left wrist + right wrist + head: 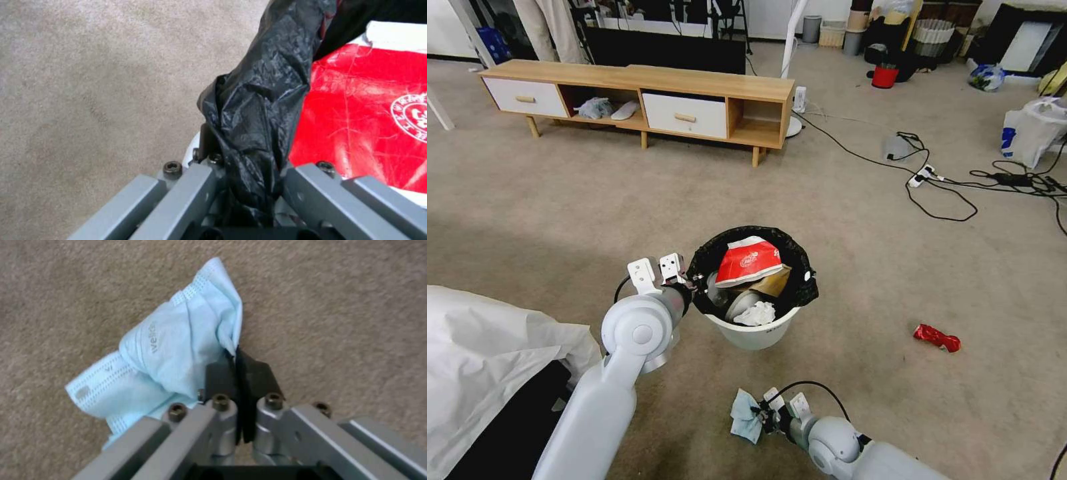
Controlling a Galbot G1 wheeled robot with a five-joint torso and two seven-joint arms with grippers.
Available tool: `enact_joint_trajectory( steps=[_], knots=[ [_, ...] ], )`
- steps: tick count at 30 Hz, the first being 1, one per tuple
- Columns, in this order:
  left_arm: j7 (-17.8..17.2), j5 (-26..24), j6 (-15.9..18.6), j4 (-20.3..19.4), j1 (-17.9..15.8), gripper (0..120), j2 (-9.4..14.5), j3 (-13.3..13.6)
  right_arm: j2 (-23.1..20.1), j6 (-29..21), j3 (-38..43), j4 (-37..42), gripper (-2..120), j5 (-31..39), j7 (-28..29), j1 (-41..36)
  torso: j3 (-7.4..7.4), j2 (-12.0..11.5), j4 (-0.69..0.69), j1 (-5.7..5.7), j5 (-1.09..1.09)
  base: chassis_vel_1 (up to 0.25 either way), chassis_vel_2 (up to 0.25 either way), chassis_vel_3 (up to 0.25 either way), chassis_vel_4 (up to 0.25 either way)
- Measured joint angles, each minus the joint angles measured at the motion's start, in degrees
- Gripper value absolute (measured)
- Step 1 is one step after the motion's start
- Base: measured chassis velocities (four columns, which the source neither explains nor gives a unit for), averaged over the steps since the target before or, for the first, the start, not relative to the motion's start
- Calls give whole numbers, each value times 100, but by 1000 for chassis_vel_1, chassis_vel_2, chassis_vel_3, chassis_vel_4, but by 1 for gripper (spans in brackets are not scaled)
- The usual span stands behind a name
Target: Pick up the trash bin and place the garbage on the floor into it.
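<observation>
**Head view: mask pinched, bin held ready**

Head view shows the bin [754,330] held by the left gripper [694,283], which is clamped on its bag-lined rim at the side nearest the left arm. That grip keeps the mouth open and upward, ready to take more litter. Whether the bin's base touches the carpet or hangs just above it, I cannot tell for sure. Inside the bin lie a red-white packet [748,261], a brown bag [772,282] and a tissue [757,313].

The right gripper [766,415] sits below the bin in this view, near it, pinched tight on one edge of the blue mask [746,417]; the rest of the mask droops toward the bin's left-arm side. In the right wrist view the pads [222,373] meet on a fold of the mask [169,350].

A red wrapper [937,337] lies on the floor [560,200] to the bin's right, apart from it. Between mask and bin there is open carpet, so a lift to the rim looks unobstructed. Beyond the wrapper, cables [940,193] trail well away from the bin.
</observation>
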Motion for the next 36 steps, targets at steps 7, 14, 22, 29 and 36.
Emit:
enact_joint_trajectory(
  steps=[7,14,22,29,36],
  knots=[
    [9,16,0,32,-27,2,-19,5,-74,5,59,61,0,2,-4,44,0,0,0,0,-1,0,0,0,0],
    [11,23,0,49,-51,2,-23,9,-200,8,244,212,0,24,-9,58,0,0,0,0,0,0,0,0,0],
    [-12,-32,0,15,-65,2,11,11,-435,8,626,430,0,71,9,-26,0,0,0,0,0,0,0,0,0],
    [-48,-80,0,-31,-50,2,67,-10,-696,1,1068,616,0,71,21,-224,0,0,0,0,0,0,0,0,0],
    [-53,-90,0,-78,-50,2,79,-23,-1298,-2,1586,889,0,53,31,-582,0,0,-1,0,1,0,0,0,0]
  ],
)
